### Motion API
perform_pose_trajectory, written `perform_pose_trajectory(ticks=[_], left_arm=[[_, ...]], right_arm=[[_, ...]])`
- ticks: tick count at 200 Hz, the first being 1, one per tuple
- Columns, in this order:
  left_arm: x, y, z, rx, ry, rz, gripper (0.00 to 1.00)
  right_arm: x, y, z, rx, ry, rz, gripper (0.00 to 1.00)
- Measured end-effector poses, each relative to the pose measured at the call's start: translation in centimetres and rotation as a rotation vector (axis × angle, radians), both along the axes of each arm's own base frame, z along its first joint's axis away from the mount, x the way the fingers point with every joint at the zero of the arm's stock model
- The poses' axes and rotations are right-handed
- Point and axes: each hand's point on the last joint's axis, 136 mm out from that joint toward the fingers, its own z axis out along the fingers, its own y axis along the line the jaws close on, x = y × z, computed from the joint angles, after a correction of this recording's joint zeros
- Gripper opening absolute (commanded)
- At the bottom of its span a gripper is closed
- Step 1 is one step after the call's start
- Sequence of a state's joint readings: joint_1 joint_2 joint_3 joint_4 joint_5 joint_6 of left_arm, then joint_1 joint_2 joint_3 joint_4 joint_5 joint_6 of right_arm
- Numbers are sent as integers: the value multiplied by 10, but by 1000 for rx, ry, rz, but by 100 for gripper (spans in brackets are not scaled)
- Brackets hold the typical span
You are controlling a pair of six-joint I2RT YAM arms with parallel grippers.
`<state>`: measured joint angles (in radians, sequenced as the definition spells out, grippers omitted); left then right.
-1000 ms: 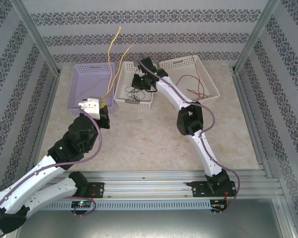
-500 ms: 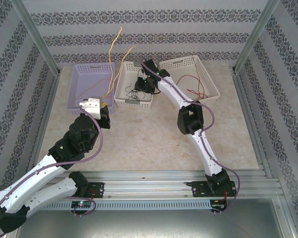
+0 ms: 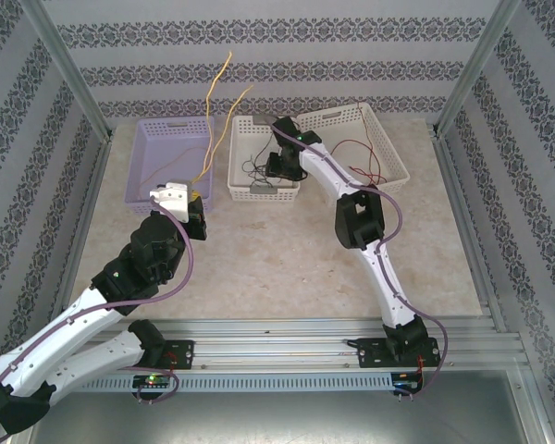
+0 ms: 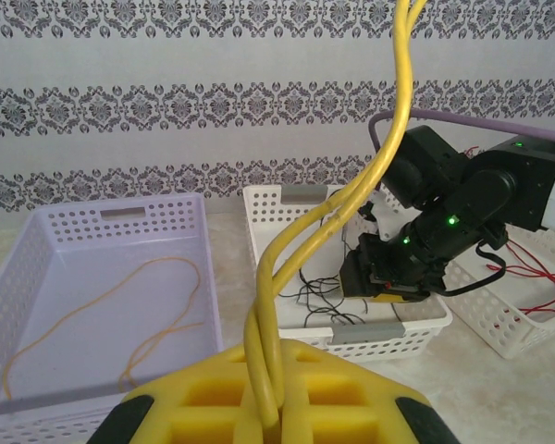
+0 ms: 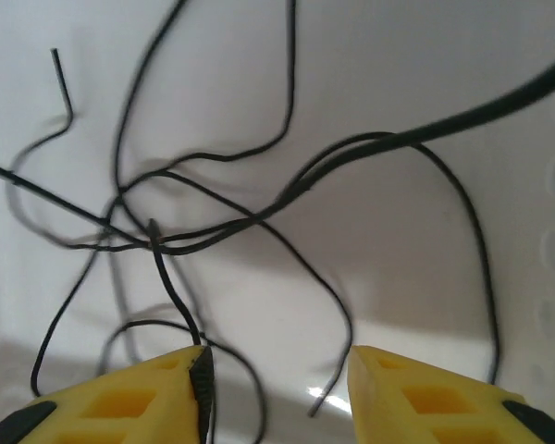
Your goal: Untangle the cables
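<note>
So we're basically untangling the cables here. The left gripper (image 4: pixel 273 407) is pinching down tight on the yellow cables (image 4: pixel 264 342) and holding them up in the air just beside the purple basket (image 4: pixel 148 217), where one thin yellow strand (image 4: pixel 157 262) is already lying on the floor. The right gripper (image 5: pixel 276 356) is hovering low inside the middle white basket (image 3: pixel 264 194) with its jaws partway apart and nothing between them. One strand of the black cables (image 5: pixel 166 242) is brushing the inner edge of one finger, that's all. The red cables (image 4: pixel 536 301) are sitting in the far right basket.

We're guessing the black bunch is done for now, since it's looking loosely crossed rather than knotted. Next we're thinking the right arm needs to lift clear without snagging that strand, while the left lowers the yellow ones into purple.
</note>
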<state>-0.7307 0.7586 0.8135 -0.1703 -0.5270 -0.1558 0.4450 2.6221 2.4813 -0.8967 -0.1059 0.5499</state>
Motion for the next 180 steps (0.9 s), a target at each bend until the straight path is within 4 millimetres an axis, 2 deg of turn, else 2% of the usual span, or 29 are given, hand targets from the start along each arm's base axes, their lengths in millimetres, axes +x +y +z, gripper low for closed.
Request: perform_pose_trajectory(ticks=[39,76,101,131,148,162,180], left_arm=[[0,-1,0,0,1,-2,0],[1,-1,-2,4,5,-3,0],[1,-2,-2,6,7,-3,0],[2,-2,-3,9,8,-3,0],[2,-2,-3,9,8,-3,0],[2,-2,-3,9,8,-3,0],[2,-2,-3,9,8,-3,0]], right_arm=[[2,-16,16,-24,-21,-31,45],[2,-16,42,-7,-62,-31,48],[3,-7,78,31,-130,-20,49],[4,-3,136,75,-248,-11,50],[6,-1,155,82,-298,-4,50],[9,0,161,76,-320,0,49],[11,-5,156,41,-319,-8,49]])
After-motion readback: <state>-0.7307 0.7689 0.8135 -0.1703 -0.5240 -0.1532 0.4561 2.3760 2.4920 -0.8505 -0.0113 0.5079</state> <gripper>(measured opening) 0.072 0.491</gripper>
